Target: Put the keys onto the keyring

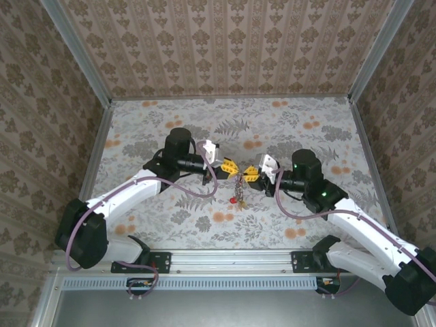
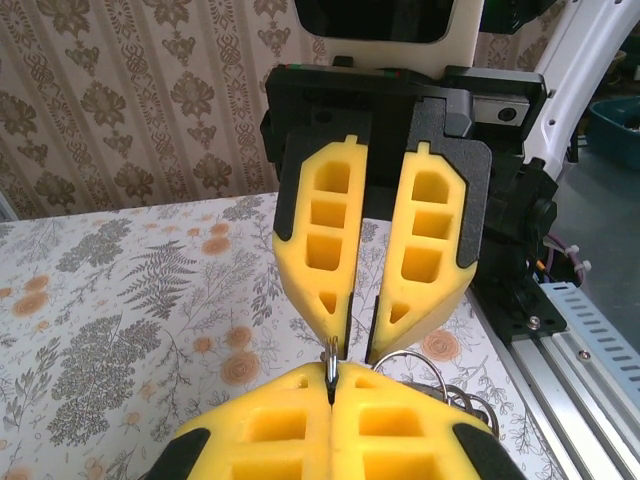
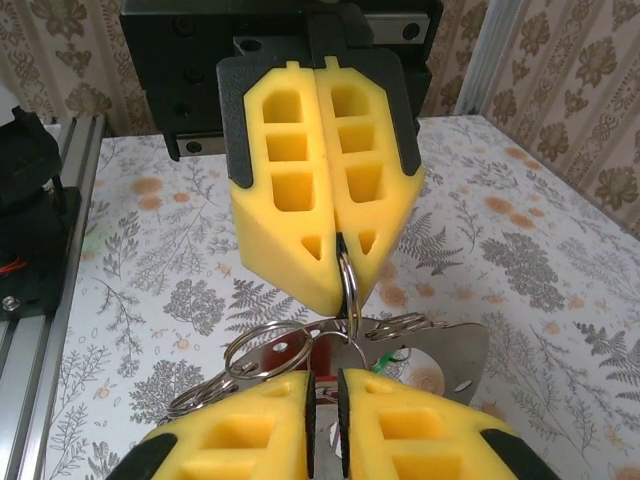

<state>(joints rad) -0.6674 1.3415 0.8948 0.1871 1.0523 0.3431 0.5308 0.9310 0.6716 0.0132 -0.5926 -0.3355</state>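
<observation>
My left gripper (image 1: pixel 229 165) and right gripper (image 1: pixel 251 172): yellow fingers (image 2: pixel 250 430), black backs. Arms (image 1: pixel 129 194) white, black joints, purple cables (image 1: pixel 197 195). Keyring (image 3: pixel 349 285) silver-grey metal. Keys (image 1: pixel 238 191): one red head, bit of green. Worktop (image 1: pixel 170 122): grey fern-and-flower print, orange blossoms. Walls (image 1: pixel 225 41): beige damask stripes, brown motifs. Near-edge rail (image 1: pixel 231 281) silver.

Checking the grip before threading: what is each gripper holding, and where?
The left gripper pinches the keyring by the top of its wire loop. The right gripper has its fingers slightly apart; whether it grips anything cannot be told.
</observation>
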